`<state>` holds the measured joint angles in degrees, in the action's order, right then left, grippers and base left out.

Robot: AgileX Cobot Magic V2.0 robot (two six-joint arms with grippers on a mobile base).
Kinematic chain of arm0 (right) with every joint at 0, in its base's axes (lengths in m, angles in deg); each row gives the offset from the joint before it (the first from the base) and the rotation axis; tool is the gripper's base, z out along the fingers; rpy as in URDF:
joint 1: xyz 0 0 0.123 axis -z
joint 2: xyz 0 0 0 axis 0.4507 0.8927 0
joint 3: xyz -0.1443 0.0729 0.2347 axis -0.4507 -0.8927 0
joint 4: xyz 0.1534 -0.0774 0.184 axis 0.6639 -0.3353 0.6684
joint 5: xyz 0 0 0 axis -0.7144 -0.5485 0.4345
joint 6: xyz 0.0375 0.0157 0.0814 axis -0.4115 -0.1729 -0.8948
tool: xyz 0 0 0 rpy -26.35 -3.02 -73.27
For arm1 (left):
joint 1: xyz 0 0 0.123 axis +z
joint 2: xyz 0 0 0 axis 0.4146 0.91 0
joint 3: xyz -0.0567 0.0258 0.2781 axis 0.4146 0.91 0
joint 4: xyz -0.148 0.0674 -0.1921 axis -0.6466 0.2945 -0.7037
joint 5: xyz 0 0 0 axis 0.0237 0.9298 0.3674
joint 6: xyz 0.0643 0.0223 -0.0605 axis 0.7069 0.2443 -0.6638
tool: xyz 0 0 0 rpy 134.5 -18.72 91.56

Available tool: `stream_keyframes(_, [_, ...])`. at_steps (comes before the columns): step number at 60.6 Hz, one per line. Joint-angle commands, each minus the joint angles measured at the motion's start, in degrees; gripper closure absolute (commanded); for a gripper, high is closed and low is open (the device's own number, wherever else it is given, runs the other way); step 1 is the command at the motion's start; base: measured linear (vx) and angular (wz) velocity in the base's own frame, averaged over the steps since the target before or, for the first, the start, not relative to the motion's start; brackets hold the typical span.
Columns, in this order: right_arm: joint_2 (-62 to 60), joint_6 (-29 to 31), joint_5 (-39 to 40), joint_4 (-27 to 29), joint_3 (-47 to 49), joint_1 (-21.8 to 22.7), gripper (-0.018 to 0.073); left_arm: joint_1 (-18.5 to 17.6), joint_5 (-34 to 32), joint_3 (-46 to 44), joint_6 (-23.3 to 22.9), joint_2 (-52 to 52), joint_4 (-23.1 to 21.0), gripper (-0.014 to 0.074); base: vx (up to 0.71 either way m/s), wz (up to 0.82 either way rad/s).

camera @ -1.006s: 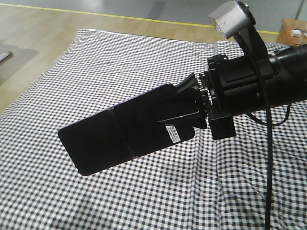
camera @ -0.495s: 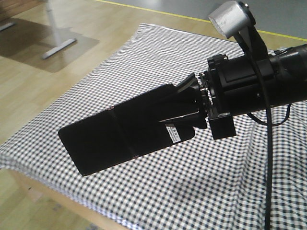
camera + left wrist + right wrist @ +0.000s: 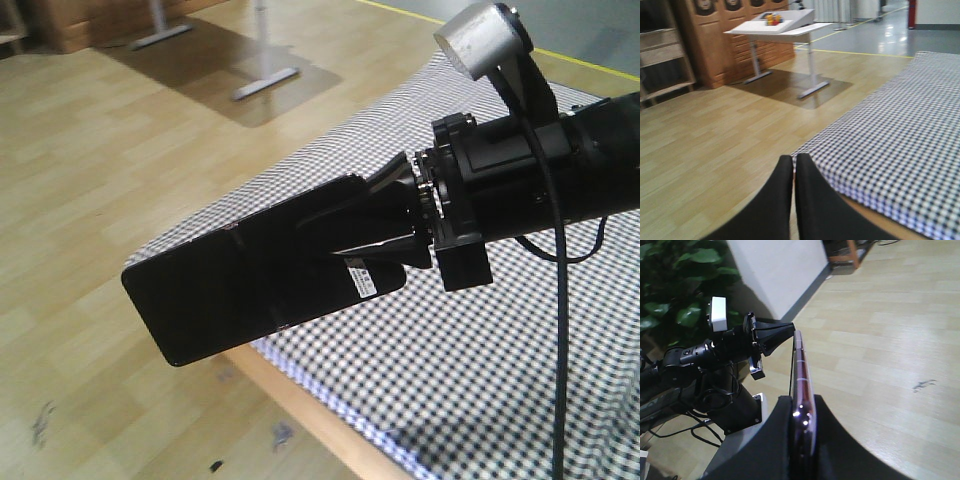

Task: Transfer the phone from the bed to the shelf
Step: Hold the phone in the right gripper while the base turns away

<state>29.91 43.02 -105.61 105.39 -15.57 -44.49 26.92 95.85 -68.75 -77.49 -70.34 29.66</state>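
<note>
The black phone [image 3: 240, 285] hangs in the air over the bed's left edge, its white sticker near my right gripper [image 3: 388, 228], which is shut on that end. In the right wrist view the phone [image 3: 800, 365] shows edge-on, its pinkish rim pinched between the black fingers [image 3: 835, 440]. The gingham bed [image 3: 480, 340] lies below and to the right, its pale wooden frame [image 3: 300, 400] visible. My left gripper [image 3: 793, 161] is shut on nothing, level with the bed's corner [image 3: 900, 135]. A wooden shelf [image 3: 665, 55] stands at the far left.
Light wood floor [image 3: 110, 150] spreads to the left of the bed. A white desk on metal legs [image 3: 785, 25] and brown wooden cabinets [image 3: 720, 40] stand beyond it. A green plant [image 3: 670, 290] and a white wall [image 3: 775, 270] show behind my left arm.
The view has swung left: the bed slid to the right and the bare floor and desk legs came in at the left. The phone stays gripped in the same pose.
</note>
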Motion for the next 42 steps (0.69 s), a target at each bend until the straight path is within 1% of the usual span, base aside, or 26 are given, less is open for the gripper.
stream_keyframes(1, [-2.1,0.3,-3.7,5.4,1.5,0.0,0.0561,-0.2,-4.1,-1.2,-0.3,-0.8,-0.5,0.0595,-0.16,0.61])
stream_keyframes(42, [-2.1,0.3,-3.7,5.4,1.5,0.0,0.0561,-0.2,-4.1,-1.2,-0.3,-0.8,-0.5,0.0595,-0.16,0.63])
